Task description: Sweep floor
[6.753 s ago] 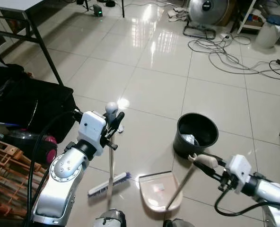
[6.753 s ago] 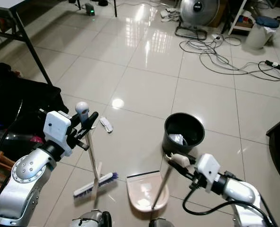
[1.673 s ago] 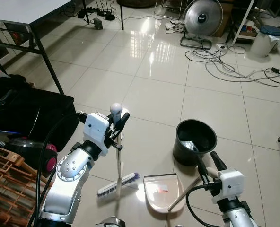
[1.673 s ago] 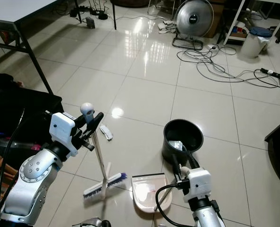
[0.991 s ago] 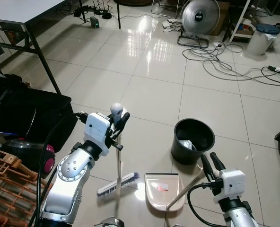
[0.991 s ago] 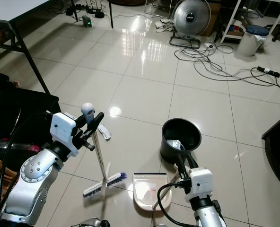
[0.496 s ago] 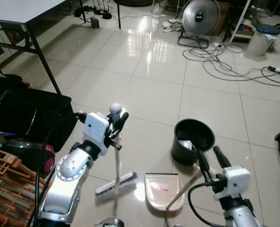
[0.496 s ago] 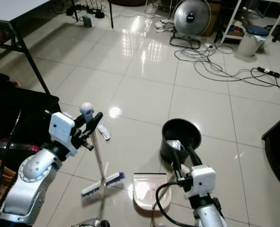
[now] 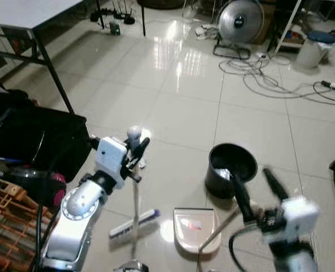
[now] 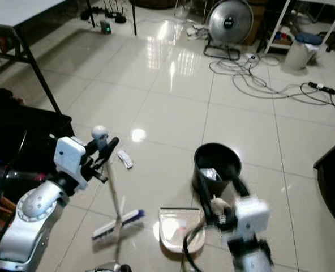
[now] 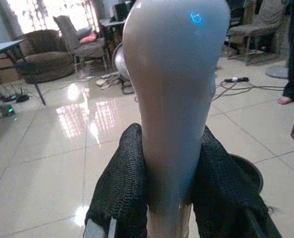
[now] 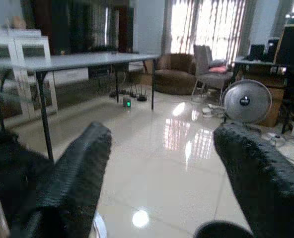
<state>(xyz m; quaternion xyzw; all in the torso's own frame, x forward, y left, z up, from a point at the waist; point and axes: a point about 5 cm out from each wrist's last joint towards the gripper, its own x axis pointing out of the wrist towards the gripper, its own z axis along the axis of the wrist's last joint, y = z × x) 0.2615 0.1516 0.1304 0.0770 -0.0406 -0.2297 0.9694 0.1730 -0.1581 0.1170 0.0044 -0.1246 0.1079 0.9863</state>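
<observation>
Change: right gripper [image 9: 261,187] off the dustpan handle, swinging up and blurred; earlier clamped on it. Dustpan [image 9: 193,228] now flat on floor, handle [image 9: 221,224] leaning free.
Left eye: left gripper [image 9: 134,150] pinched on broom handle [image 9: 134,204] near its grey knob [image 9: 134,133]; broom head [image 9: 133,222] on tile just left of dustpan. Black bin [image 9: 231,169] just behind dustpan, scraps inside.
Right eye: white scrap [image 10: 124,158] on floor beyond broom, well apart from dustpan. Right fingers spread, motion-smeared.
Left wrist: black fingers [image 11: 123,183] pressed either side of grey knob [image 11: 172,99].
Right wrist: fingers [image 12: 75,173] wide apart, nothing between; table [image 12: 57,62] and fan [image 12: 247,101] beyond.
Task read: likely one load tipped; scrap left to sweep, dustpan needs regrasp.
</observation>
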